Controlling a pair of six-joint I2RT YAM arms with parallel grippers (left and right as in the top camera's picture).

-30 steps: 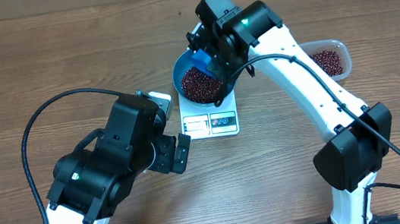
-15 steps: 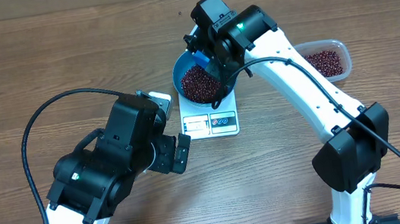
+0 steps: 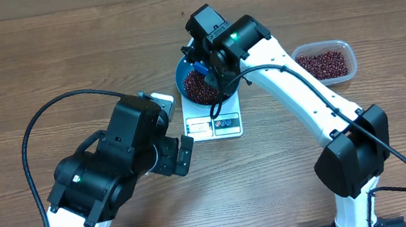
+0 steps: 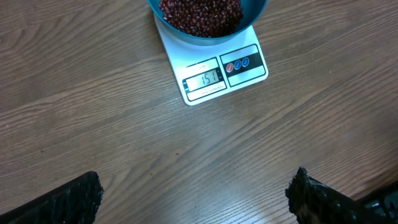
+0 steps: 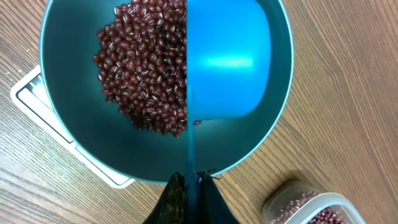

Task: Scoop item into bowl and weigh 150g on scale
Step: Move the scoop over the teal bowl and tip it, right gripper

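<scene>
Beans point(image 5: 146, 74): dark red-brown, heaped loosely inside the bowl.
Bowl point(image 5: 93, 155): teal, upright, resting on the scale.
Scale point(image 4: 214, 78): white, flat, toward the far edge of the table point(image 4: 124, 155); display reads 151.

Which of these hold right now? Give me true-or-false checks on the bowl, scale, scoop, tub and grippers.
The bowl of beans sits on the scale. True.
The scale's display is blank. False: it reads 151.
The right gripper holds the blue scoop over the bowl. True.
The left gripper is shut on the bowl. False: it is open above bare table.
The clear tub is empty. False: it holds beans.
</scene>
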